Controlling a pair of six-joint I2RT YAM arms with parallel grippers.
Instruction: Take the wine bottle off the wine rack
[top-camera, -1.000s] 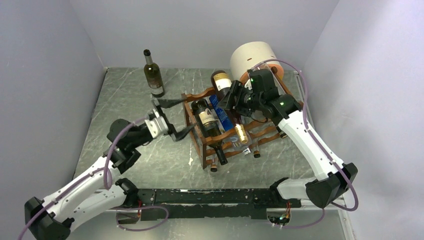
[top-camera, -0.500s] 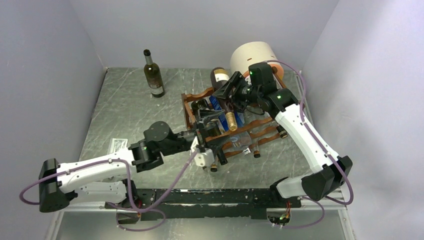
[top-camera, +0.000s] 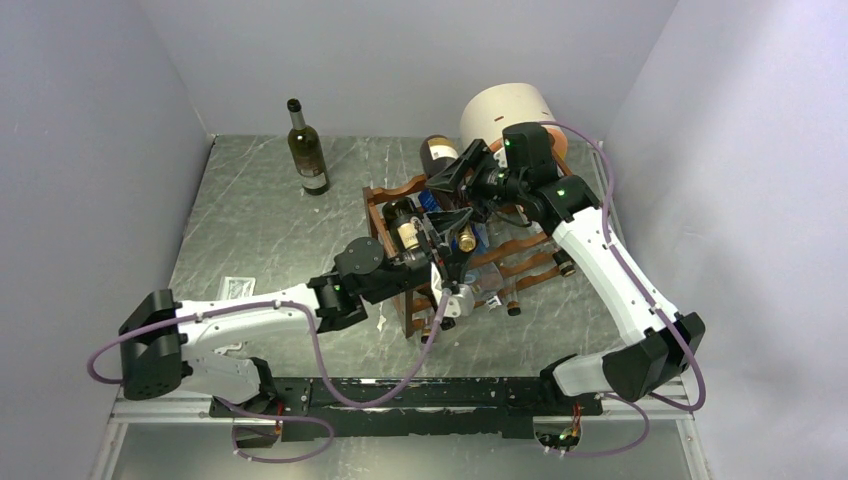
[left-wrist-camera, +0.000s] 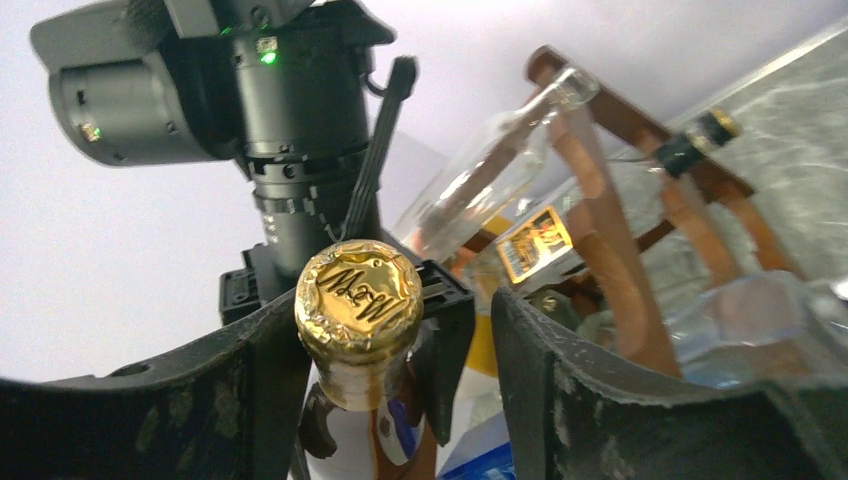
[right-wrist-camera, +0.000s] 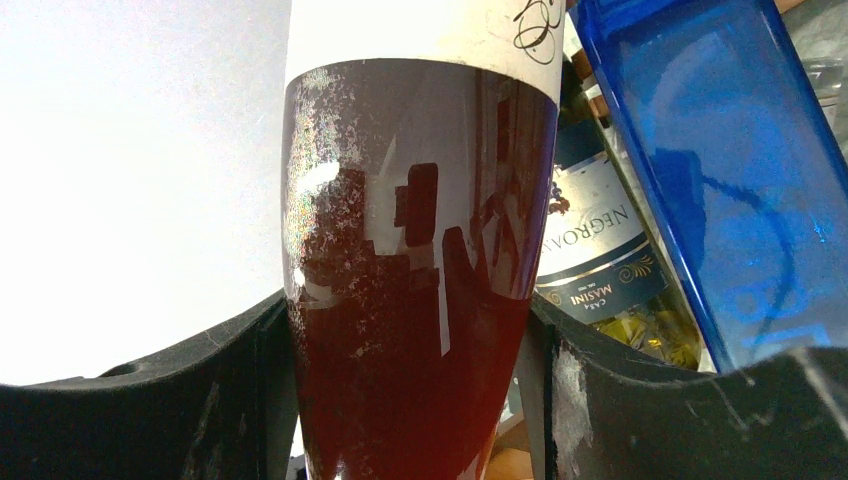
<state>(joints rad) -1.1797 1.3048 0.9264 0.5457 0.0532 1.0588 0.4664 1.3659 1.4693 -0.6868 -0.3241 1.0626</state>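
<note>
Slippage looks likely: right gripper clamps the wine bottle between its fingers, while left gripper gapes around the gold cap, which touches one finger only; closing off-centre could twist it.

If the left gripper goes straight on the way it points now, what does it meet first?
Probably the gold foil cap of the wine bottle, between the open jaws of the left gripper; depth is unclear.

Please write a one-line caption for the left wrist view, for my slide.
Left gripper open around the gold-capped wine bottle; wine rack at right.
</note>
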